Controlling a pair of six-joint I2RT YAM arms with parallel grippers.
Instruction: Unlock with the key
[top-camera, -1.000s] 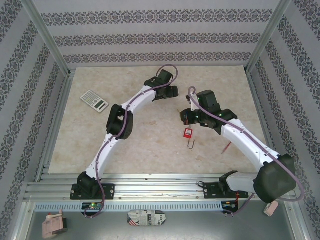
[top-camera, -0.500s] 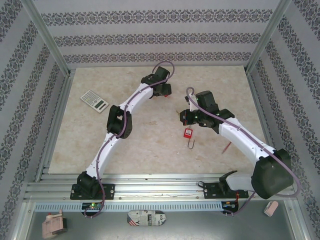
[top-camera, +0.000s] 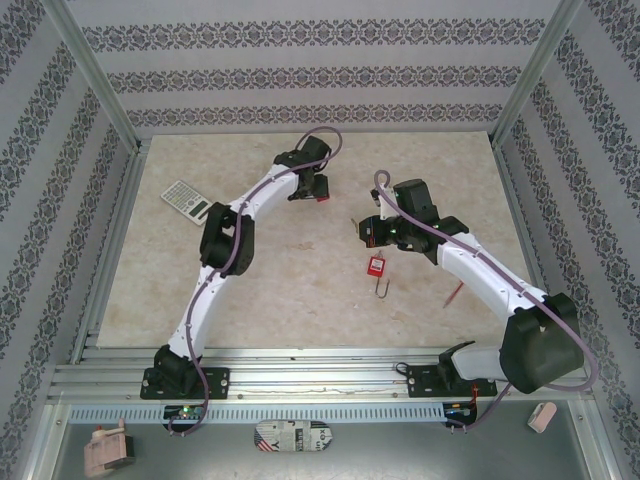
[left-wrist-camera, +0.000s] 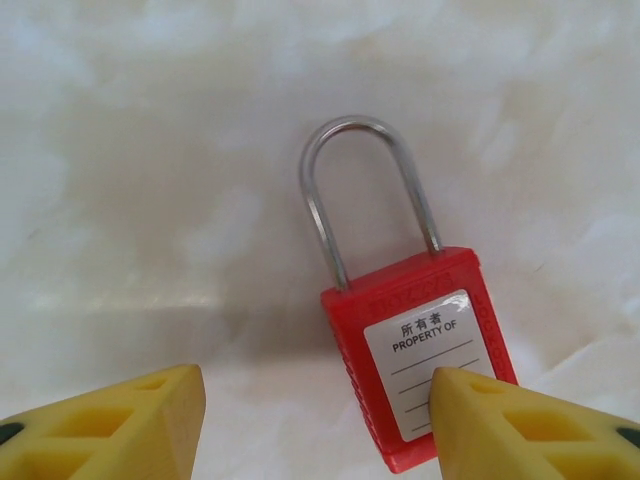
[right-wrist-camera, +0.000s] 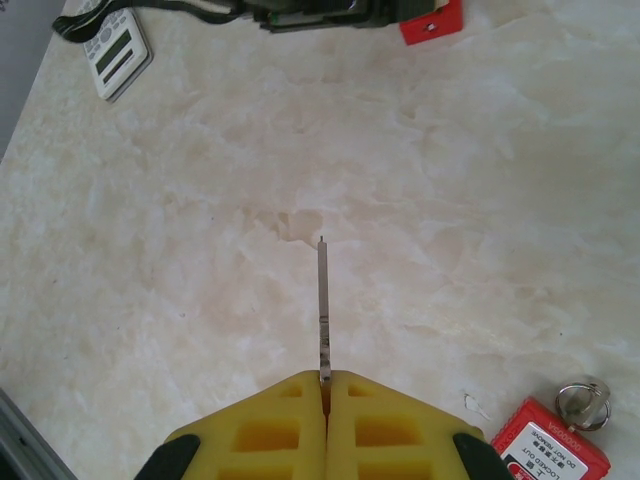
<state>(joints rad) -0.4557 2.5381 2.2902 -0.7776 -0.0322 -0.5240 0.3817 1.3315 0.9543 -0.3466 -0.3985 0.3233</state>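
1. Key (right-wrist-camera: 323, 305). A thin metal blade seen edge-on. My right claw (right-wrist-camera: 325, 385) is closed tight on its base, the two yellow fingers (right-wrist-camera: 260, 435) pressed together with no gap. The blade points straight out from the claw over bare table (right-wrist-camera: 200, 250), and its tip touches nothing.

2. Far padlock (left-wrist-camera: 420, 370). It has a red body and a white label (left-wrist-camera: 430, 362) printed "PROPERTY OF". The steel shackle (left-wrist-camera: 355, 122) has both legs running down to the body. It lies flat on the table. My left claw (left-wrist-camera: 315, 395) is spread wide over it and grips nothing. One yellow finger (left-wrist-camera: 520, 430) overlaps the lower corner of the body, but I cannot tell whether it touches. The other finger (left-wrist-camera: 110, 425) stands well off to the side over bare surface. From above, the padlock shows as a red tip (top-camera: 321, 198) at the end of my left claw (top-camera: 310, 188), in the far half of the table.

3. Near padlock (top-camera: 376, 267). Red, and flat on the table near the middle. Its shackle (top-camera: 381, 290) points toward the near edge. It sits just nearer than my right claw (top-camera: 370, 232), apart from it. My right wrist camera catches it in the low right corner (right-wrist-camera: 550, 450), beside my finger.

4. Calculator (top-camera: 189, 201). Grey, at the far left of the table and well apart from both padlocks.

5. Table. Pale marbled top.
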